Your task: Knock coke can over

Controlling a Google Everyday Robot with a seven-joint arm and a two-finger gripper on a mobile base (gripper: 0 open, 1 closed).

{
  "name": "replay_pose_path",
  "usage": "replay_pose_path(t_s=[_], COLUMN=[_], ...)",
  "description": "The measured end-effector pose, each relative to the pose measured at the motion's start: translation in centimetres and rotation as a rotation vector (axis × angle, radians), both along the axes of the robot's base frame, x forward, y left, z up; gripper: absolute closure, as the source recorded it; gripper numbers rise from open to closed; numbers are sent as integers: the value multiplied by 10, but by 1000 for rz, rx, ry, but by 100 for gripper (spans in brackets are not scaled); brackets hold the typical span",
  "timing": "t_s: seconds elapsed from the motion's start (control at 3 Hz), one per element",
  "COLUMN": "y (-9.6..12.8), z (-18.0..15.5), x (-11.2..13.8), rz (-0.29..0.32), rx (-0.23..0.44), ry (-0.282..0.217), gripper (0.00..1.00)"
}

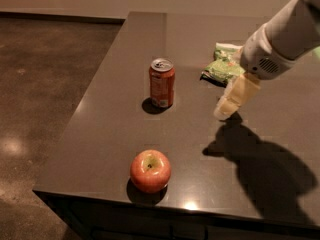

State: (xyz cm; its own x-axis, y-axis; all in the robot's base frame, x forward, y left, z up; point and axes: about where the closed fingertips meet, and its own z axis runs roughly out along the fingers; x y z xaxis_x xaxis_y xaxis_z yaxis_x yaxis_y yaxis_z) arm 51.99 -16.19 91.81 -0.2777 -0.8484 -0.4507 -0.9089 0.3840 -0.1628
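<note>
The pincer [223, 113] hangs just above the worktop [110, 124], right of centre, angled down from the white arm [280, 39]. Whether it is wide or narrow cannot be told. The green chip bag [222, 68] lies just behind it. The coke can [162, 83] stands upright near mid-worktop, leftward in view, apart from the pincer. The apple [150, 170] sits near the front edge.

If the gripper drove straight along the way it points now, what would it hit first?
Likely bare tabletop just under the gripper, which angles down-left, right of the coke can; depth is unclear.
</note>
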Motion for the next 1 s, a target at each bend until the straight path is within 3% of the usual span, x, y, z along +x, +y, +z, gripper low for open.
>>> replay_pose_path(t_s=[0.33,1.0], y=[23,83], z=[-17,-29], x=[27,59], rz=[-10,18], rx=[95,234], ry=[0,-45], gripper=[0,0])
